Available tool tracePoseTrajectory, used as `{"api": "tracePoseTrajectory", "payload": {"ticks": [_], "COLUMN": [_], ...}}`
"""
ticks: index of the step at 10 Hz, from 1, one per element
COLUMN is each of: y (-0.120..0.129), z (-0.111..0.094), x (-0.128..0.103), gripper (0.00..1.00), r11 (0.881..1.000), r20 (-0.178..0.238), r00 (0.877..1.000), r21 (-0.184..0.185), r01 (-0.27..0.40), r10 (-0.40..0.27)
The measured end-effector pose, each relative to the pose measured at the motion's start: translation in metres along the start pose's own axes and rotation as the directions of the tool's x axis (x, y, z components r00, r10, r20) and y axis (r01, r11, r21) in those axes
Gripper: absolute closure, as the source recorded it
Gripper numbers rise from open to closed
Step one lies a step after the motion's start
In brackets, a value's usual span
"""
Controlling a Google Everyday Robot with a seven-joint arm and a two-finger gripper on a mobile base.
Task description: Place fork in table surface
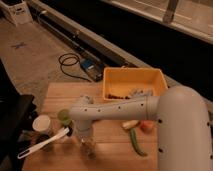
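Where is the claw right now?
Camera view, lower left: the claw hangs over the table surface near its front edge, between the white utensil and the green pepper.

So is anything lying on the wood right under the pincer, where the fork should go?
Yes, a small, thin object. The pincer is down at it; the white utensil lies to one side, the green pepper to the other.

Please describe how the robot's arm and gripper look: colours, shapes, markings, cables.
The arm is white, thick and smooth, built of rounded tube-like segments, the one at the right very large. Small dark dots run along the horizontal segment. No loose cables show on it. The gripper, low over the table surface, looks darker and greyish.
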Motion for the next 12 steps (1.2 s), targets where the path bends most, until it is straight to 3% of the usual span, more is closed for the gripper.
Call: {"api": "tracePoseTrajectory", "payload": {"ticks": [2,3,7,10,12], "y": [-0.002,-0.003,-0.002,0.007,0.02], "z": [0.001,0.004,0.0,-0.029,-0.073], "x": [0.0,0.0,0.001,0.006,0.007], "gripper": [0.95,0.99,1.0,1.0,1.0], "r11": [1.0,1.0,1.0,0.997,0.984], "r20": [0.001,0.008,0.004,-0.053,-0.117], "r00": [1.0,1.0,1.0,0.995,0.979], "r21": [0.005,0.011,0.006,-0.014,-0.037], "r01": [0.0,-0.001,0.003,-0.081,-0.172], "r10": [0.0,0.001,-0.003,0.08,0.166]}}
